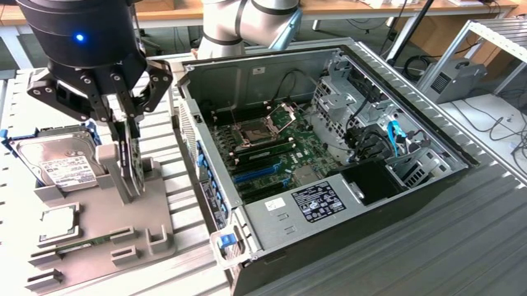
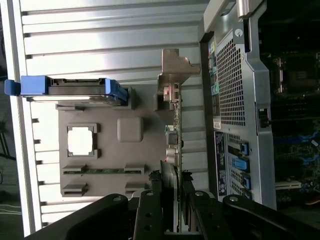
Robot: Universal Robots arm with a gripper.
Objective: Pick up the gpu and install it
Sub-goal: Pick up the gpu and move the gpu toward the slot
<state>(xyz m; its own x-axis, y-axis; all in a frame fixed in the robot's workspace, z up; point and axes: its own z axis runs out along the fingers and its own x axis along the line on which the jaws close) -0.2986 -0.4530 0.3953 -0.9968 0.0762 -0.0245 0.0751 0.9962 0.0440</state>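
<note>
gpu [image 2: 175,130] stands on edge in a slot of the grey fixture tray [image 1: 103,216], with its silver bracket [image 2: 175,70] at the end far from the jaws, so both flat faces are free to pinch. Jaws hang straight down over it, set narrow, one finger on each face. We read that as a grip on the card. We can't tell whether its lower edge sits in the slot or is clear of it. The tray also carries a hard drive [image 1: 64,163] in a blue frame just beside the card, a square chip [image 1: 59,223] in its own pocket and a memory stick [image 1: 82,242] in low clips. One pocket per part, presumably for repeatable pick poses. An open computer case [image 1: 239,80] lies on its side next to the tray, toward the exterior view's right. Its motherboard [image 1: 272,145] faces up and the blue slots [image 1: 259,174] are reachable from above, which we think is why it lies flat. Surface [image 1: 461,246] is ribbed metal sheet. Behind it are wooden bench tops [image 1: 165,9], loose cables [image 1: 502,126] and an aluminium rack [image 1: 494,37].
</note>
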